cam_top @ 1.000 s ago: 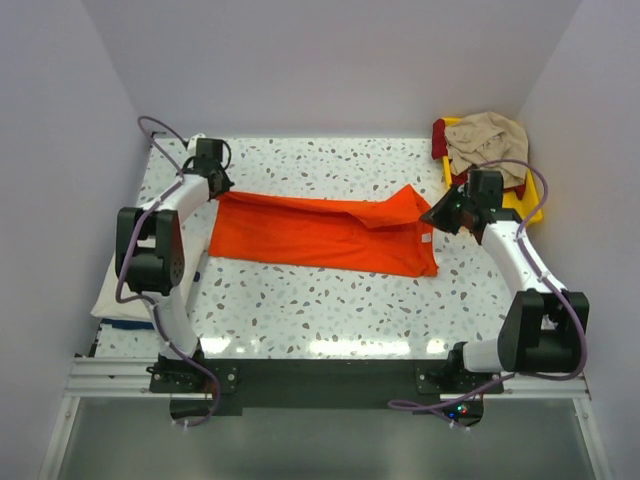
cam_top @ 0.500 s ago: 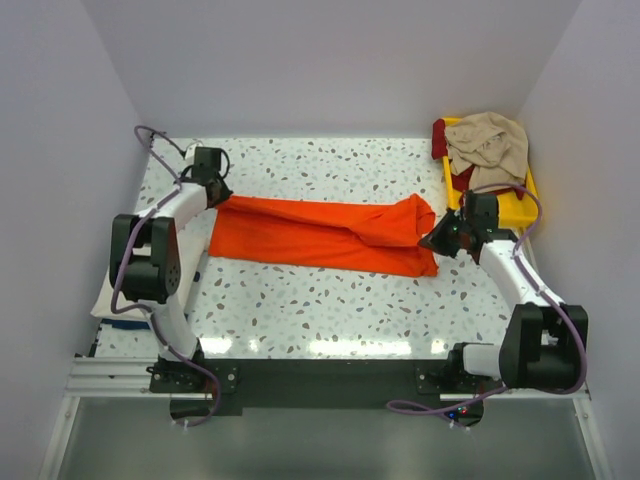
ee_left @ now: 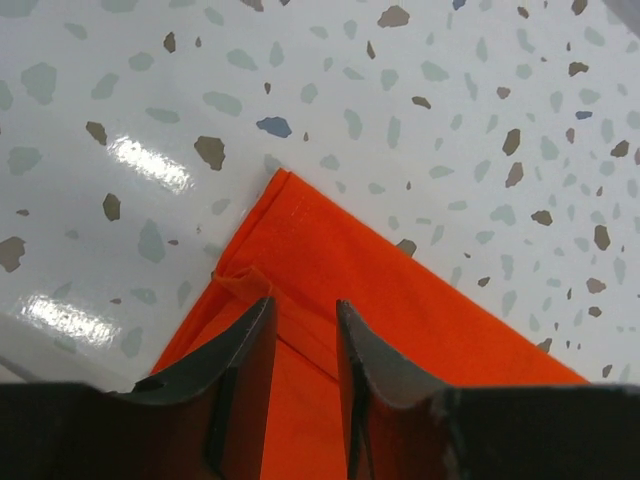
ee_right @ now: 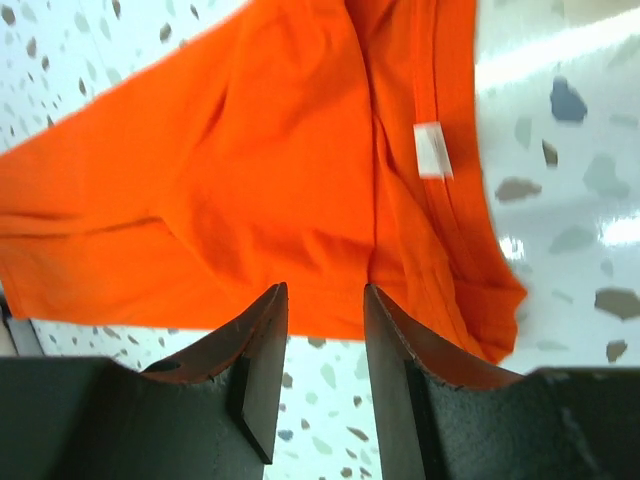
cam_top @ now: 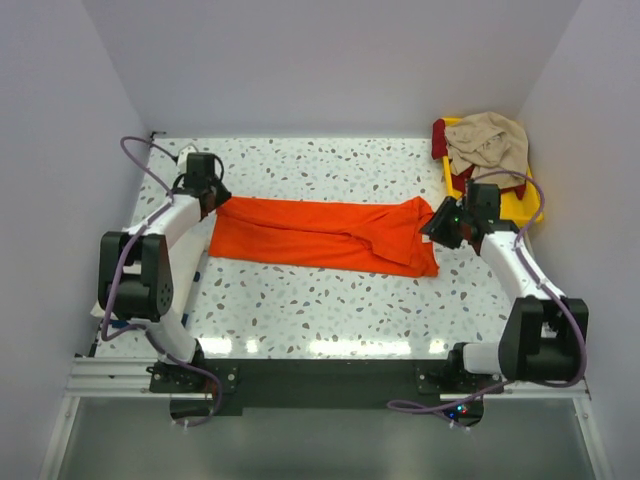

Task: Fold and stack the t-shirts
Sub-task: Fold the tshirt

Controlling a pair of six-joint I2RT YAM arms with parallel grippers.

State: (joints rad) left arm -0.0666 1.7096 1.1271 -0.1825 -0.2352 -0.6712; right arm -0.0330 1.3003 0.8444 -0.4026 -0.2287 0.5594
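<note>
Orange tee (cam_top: 325, 235) lies folded long between bench (cam_top: 300, 300) left and right edges. Left jaws and right jaws part-open over its ends, gripping nothing. Risk: cloth snags on a finger, dragging the fold loose.

Your left arm (cam_top: 168, 222) runs up the left side of the overhead view. The left gripper (cam_top: 214, 197) sits at middle left, angled down and toward the centre. Your right arm (cam_top: 512, 260) mirrors it on the right side, with the right gripper (cam_top: 439, 222) at middle right. In each wrist view the two dark fingers stand slightly parted, clamping nothing.
</note>
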